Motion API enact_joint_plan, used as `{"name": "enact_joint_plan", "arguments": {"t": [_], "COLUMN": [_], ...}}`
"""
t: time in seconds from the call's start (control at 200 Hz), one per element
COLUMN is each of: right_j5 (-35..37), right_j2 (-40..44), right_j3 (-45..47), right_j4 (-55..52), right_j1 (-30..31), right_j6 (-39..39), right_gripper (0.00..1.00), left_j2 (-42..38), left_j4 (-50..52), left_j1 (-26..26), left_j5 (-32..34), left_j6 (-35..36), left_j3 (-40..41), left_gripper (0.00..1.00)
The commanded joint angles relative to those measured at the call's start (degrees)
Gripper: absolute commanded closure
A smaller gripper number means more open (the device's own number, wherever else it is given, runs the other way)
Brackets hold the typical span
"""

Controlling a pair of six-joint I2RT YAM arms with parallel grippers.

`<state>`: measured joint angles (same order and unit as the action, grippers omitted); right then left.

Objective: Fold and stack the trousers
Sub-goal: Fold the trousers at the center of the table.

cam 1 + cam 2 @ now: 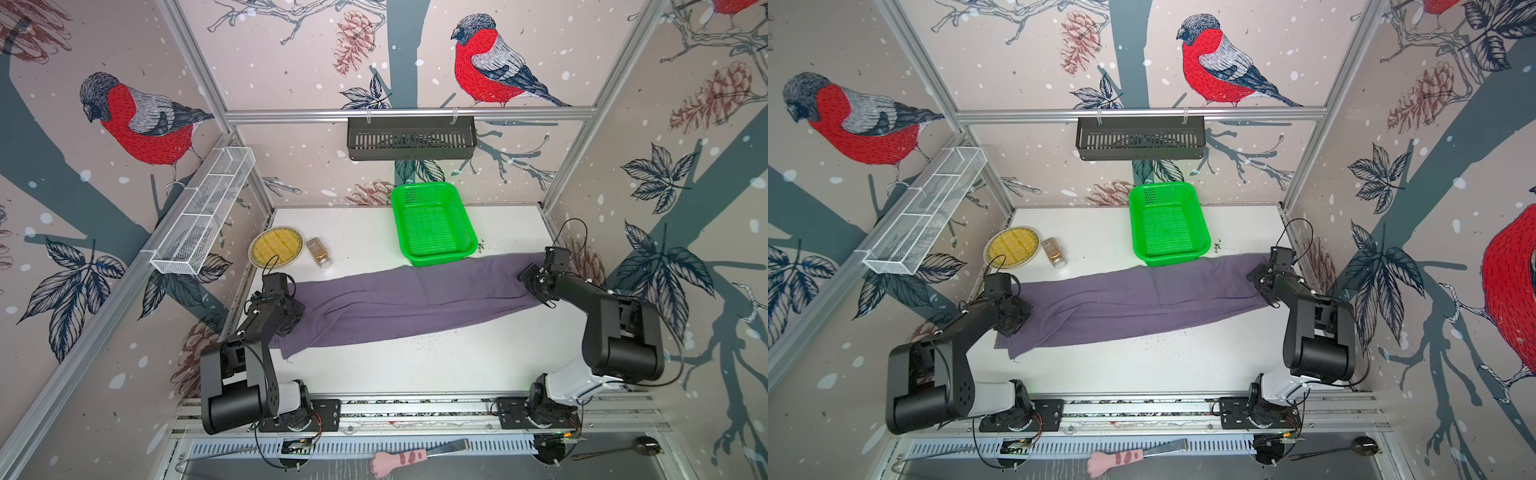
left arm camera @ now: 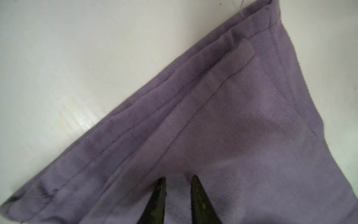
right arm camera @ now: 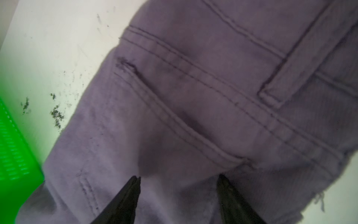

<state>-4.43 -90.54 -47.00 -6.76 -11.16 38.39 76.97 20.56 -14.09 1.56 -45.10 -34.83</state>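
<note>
My left gripper is nipped onto a small ridge of the trousers near the leg hems. My right gripper stands spread, its 2 tips on the cloth by the pocket slit. The trousers span the table almost wall to wall, their far edge touching the green basket. Open tabletop lies nearer my bases. The bottle has a label too small to read.
</note>
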Motion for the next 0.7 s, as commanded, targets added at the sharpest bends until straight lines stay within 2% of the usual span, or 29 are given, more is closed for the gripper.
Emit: {"name": "enact_joint_plan", "arguments": {"t": [0.0,0.035,0.16,0.26,0.42,0.57,0.695], "right_j5": [3.3,4.6,8.3,8.6,4.6,2.6,1.3], "right_j2": [2.9,4.0,8.0,10.1,11.1,9.2,10.6], "right_j3": [-1.6,-2.0,-1.0,0.5,4.9,4.2,4.5], "right_j4": [-4.4,-6.0,-10.2,-12.9,-10.1,-8.6,-8.4], "right_j1": [-0.1,-0.2,-0.8,-3.0,-7.6,-7.7,-5.6], "right_j6": [-0.6,-0.2,2.3,3.6,4.4,3.7,3.6], "right_gripper": [0.33,0.3,0.3,0.3,0.31,0.33,0.34], "left_j2": [-2.4,-3.9,-10.0,-16.0,-23.3,-27.8,-31.7], "left_j4": [2.6,3.8,9.0,12.2,15.9,18.0,21.9], "left_j1": [-0.1,0.0,0.0,0.3,0.8,2.3,2.7], "left_j5": [-0.1,-0.5,-3.2,-5.6,-8.9,-11.9,-10.8], "left_j6": [1.1,1.6,2.2,1.4,-1.7,-5.6,-9.9], "left_j3": [-1.3,-1.7,-2.5,-0.8,3.9,7.4,7.6], "left_gripper": [0.73,0.71,0.65,0.6,0.56,0.54,0.53]}}
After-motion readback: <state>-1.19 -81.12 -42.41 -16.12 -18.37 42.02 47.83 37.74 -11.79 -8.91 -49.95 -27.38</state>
